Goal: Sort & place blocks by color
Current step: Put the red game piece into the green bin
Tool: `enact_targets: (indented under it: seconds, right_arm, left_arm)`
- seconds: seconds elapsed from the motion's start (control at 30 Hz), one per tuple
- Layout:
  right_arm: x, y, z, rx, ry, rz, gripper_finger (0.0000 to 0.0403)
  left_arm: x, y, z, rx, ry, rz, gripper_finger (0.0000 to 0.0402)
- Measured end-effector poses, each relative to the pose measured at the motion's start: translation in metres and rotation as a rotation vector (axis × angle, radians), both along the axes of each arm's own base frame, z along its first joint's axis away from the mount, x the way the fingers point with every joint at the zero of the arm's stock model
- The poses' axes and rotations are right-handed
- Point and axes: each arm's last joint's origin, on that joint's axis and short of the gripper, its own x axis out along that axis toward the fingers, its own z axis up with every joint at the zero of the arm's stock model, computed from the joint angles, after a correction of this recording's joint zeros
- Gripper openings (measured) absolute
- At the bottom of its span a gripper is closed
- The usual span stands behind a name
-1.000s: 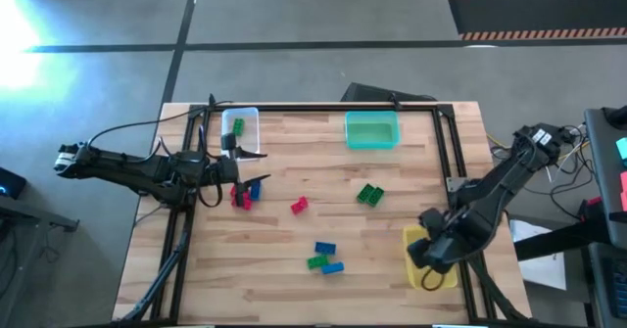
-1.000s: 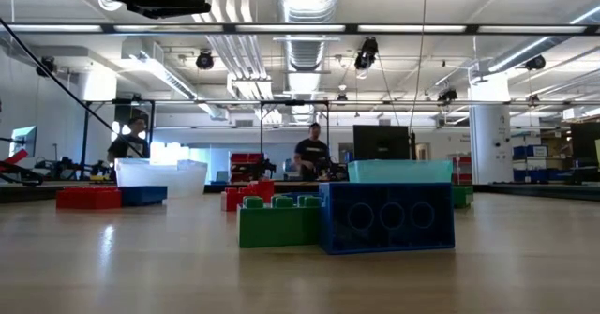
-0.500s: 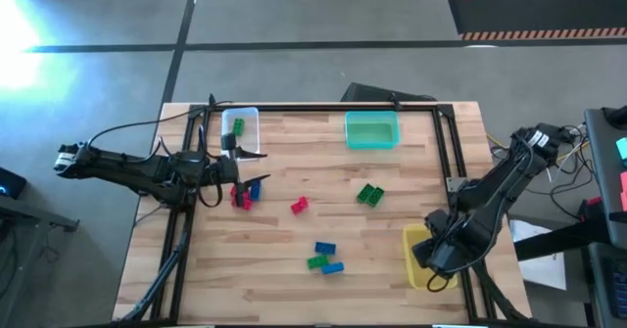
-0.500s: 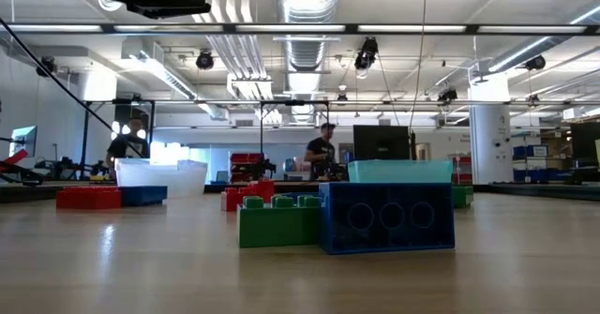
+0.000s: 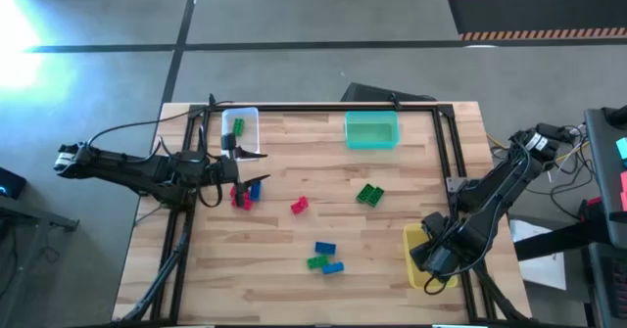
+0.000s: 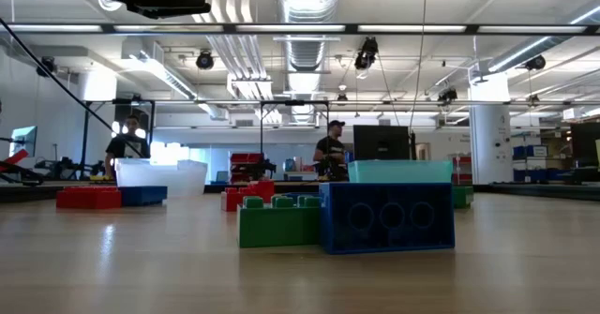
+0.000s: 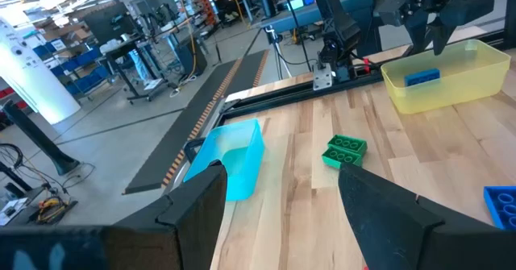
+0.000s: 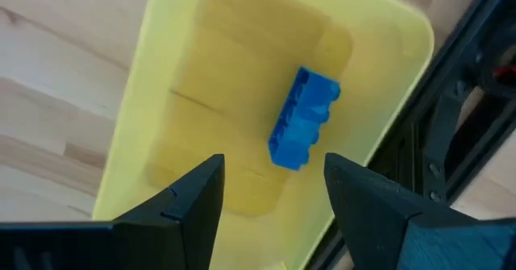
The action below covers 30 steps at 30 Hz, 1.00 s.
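The right gripper (image 8: 272, 193), fingers apart, hangs over the yellow bin (image 8: 201, 76) at the bench's right edge, empty above a blue block (image 8: 302, 118).

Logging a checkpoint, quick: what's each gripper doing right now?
Left gripper: open, empty, near the red and blue blocks.
Right gripper: open, empty, above the blue block in the yellow bin.

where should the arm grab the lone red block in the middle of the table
Take the red block across its narrow width, coming straight down from above. It lies flat and slightly askew on the bare table, apart from the other blocks, so its sides look free for open fingers. Turn the wrist to match its skew.
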Motion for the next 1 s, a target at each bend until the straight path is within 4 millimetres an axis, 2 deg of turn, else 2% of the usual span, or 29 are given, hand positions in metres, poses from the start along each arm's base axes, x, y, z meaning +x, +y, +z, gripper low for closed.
enact_targets:
  seconds: [0.13,0.3,0.6,0.8,0.9,1.0]
  right_arm:
    - [0.004,-0.002,0.002,-0.091,-0.127,0.014,0.0205]
    - [0.017,-0.005,0.007,-0.245,-0.365,0.066,0.0205]
    - [0.064,-0.018,0.017,-0.476,-0.684,0.298,0.0186]
    - [0.098,-0.039,0.026,-0.647,-0.721,0.560,0.0182]
    - [0.107,-0.052,0.027,-0.738,-0.677,0.684,0.0182]
    - [0.114,-0.066,0.025,-0.807,-0.632,0.725,0.0182]
  left_arm:
    - [0.000,0.000,0.000,-0.001,0.000,0.000,0.0224]
    - [0.000,0.000,0.000,-0.002,-0.002,0.000,0.0224]
    - [0.004,-0.001,0.001,-0.065,-0.033,-0.004,0.0224]
    - [0.019,-0.003,-0.010,-0.082,0.019,-0.005,0.0224]
    - [0.027,-0.005,-0.016,-0.091,0.045,-0.020,0.0224]
    - [0.033,-0.006,-0.022,-0.097,0.076,-0.024,0.0224]
